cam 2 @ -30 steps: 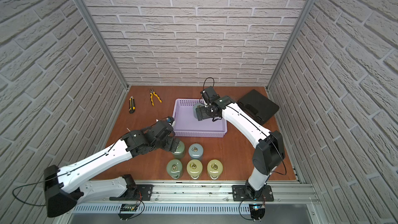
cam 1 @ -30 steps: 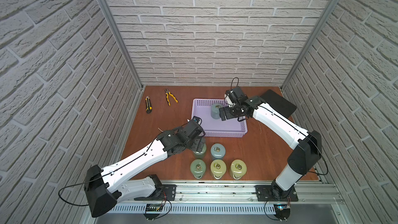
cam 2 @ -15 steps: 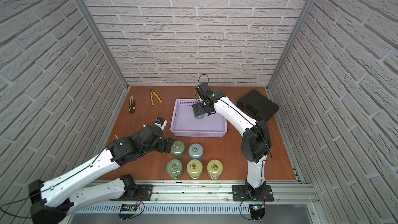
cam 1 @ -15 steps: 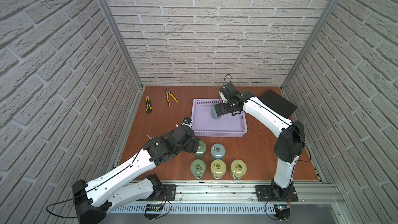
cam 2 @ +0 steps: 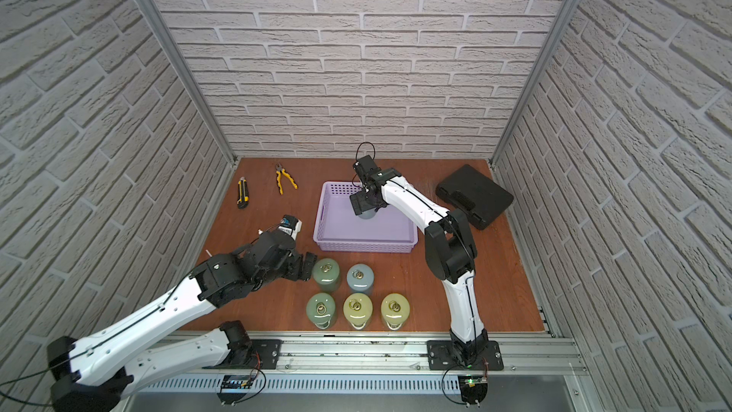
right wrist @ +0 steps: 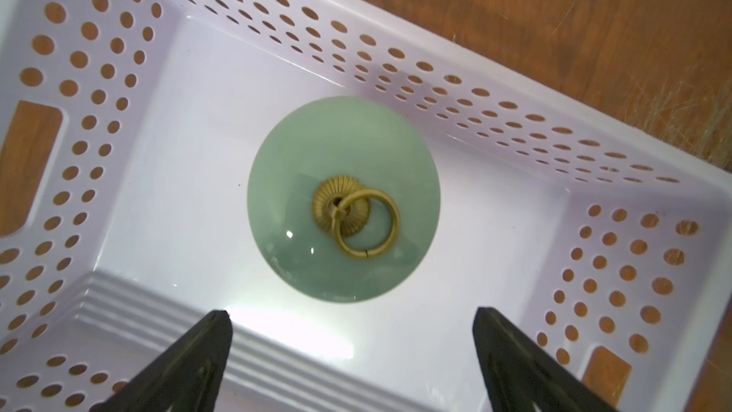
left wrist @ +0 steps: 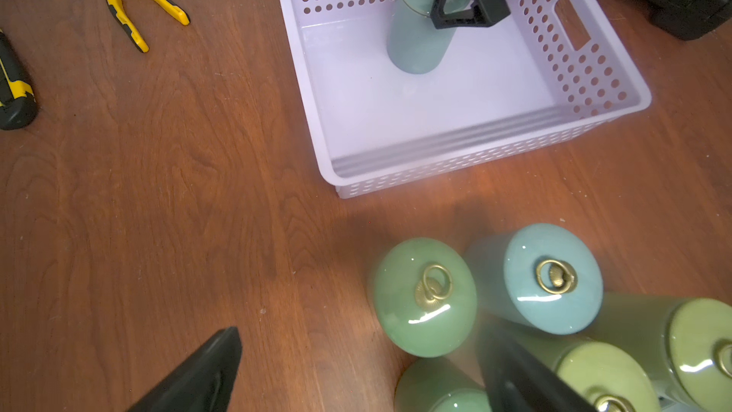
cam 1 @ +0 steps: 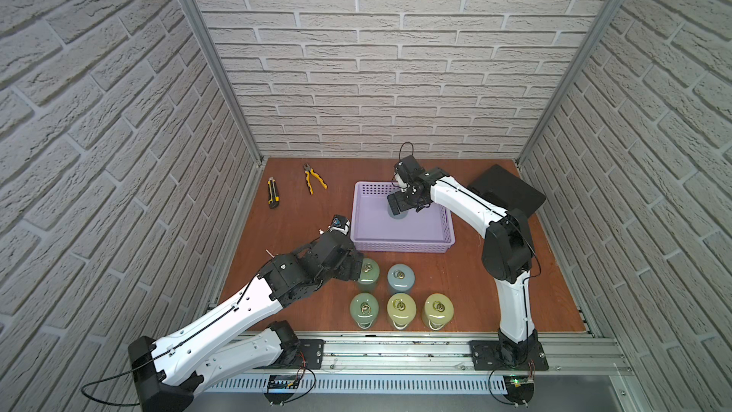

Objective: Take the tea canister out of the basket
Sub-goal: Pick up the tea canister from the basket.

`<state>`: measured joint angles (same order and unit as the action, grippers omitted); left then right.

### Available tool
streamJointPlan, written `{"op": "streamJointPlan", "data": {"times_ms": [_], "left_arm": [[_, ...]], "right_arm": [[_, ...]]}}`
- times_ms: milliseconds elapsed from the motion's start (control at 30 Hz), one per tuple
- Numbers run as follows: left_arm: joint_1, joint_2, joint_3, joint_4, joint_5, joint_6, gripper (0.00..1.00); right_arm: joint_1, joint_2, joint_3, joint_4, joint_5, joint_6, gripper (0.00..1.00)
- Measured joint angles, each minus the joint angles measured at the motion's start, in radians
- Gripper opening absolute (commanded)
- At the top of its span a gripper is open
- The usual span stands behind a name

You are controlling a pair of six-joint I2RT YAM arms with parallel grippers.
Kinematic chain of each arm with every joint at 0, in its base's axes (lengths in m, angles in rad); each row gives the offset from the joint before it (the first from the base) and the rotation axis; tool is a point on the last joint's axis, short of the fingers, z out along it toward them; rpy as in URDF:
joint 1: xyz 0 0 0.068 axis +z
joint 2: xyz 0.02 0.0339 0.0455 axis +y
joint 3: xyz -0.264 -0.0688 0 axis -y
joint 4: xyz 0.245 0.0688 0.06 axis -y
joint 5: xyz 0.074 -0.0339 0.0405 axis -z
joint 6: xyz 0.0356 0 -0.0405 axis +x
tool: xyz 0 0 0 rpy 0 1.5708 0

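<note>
right tool, fingers apart and empty, now hangs over the tea canister, having swung in from beside it within the last second. the canister stands upright in the basket, just below the fingertips, not yet between them. left tool, likewise apart and empty, has eased back from the five canisters ahead of it on the counter. judged stage: aligned for descent; removal not begun.

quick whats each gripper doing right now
Left gripper: open, holding nothing.
Right gripper: open above the tea canister, holding nothing.
</note>
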<state>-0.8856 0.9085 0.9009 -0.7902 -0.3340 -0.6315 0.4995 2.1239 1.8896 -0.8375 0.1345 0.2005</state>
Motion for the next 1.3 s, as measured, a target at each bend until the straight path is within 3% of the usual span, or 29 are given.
{"op": "streamJointPlan", "data": {"times_ms": [400, 900, 1167, 1300], "left_arm": [[0.001, -0.040, 0.000, -0.035, -0.006, -0.035, 0.98], [0.006, -0.040, -0.005, -0.042, -0.037, -0.043, 0.98], [0.008, -0.040, -0.005, -0.047, -0.040, -0.046, 0.98], [0.008, -0.040, -0.005, -0.048, -0.041, -0.047, 0.98]], "right_arm": [[-0.004, 0.112, 0.140, 0.012, 0.004, -0.007, 1.00], [-0.018, 0.168, 0.160, 0.011, 0.003, -0.006, 0.98], [-0.018, 0.174, 0.163, 0.011, -0.015, -0.006, 0.88], [-0.018, 0.177, 0.168, 0.009, -0.019, -0.005, 0.77]]}}
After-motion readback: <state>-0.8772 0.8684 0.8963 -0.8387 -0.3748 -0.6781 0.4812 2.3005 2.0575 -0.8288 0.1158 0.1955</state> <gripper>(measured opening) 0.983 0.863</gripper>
